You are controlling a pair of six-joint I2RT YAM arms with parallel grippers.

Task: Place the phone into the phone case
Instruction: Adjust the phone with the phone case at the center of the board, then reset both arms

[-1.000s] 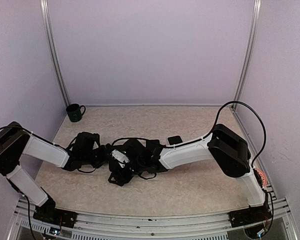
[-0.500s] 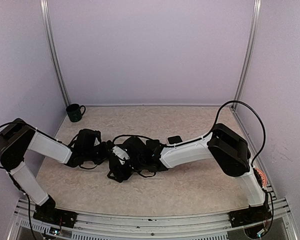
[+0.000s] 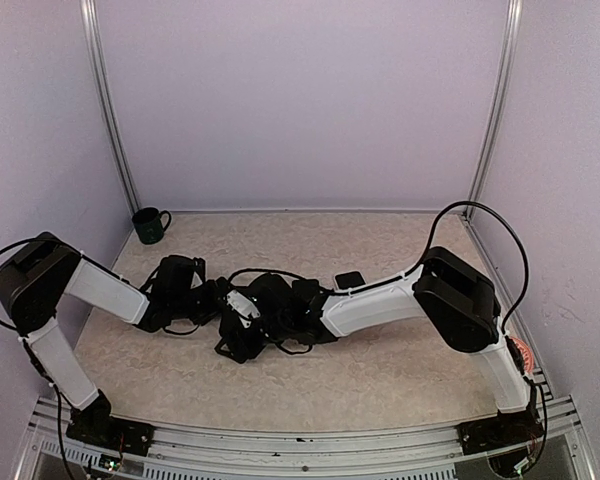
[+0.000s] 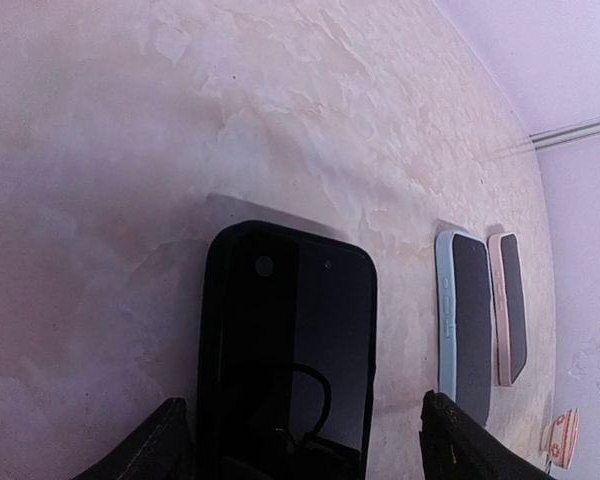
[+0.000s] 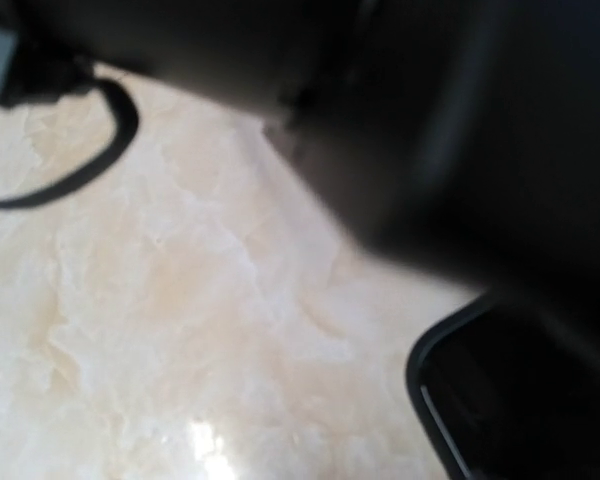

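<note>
In the left wrist view a black phone (image 4: 325, 340) lies face up on the table, its glossy screen framed by the black rim of the phone case (image 4: 212, 330). My left gripper (image 4: 300, 425) is open and straddles its near end. One fingertip (image 4: 165, 440) sits close to the left edge, the other (image 4: 460, 440) stands clear of the right edge. From above, both grippers meet mid-table over the dark phone (image 3: 242, 342). The right wrist view is blurred: only a rounded black case corner (image 5: 500, 410) shows, not the right gripper's fingers.
A light blue phone (image 4: 465, 320) and a pink one (image 4: 510, 305) lie side by side to the right. A dark green mug (image 3: 150, 225) stands at the back left corner. A small black object (image 3: 350, 279) lies behind the right arm. An orange item (image 3: 525, 355) sits at the right edge.
The left arm has shifted a little to the right and toward the back, closing in on the right gripper. The right arm has hardly moved.
</note>
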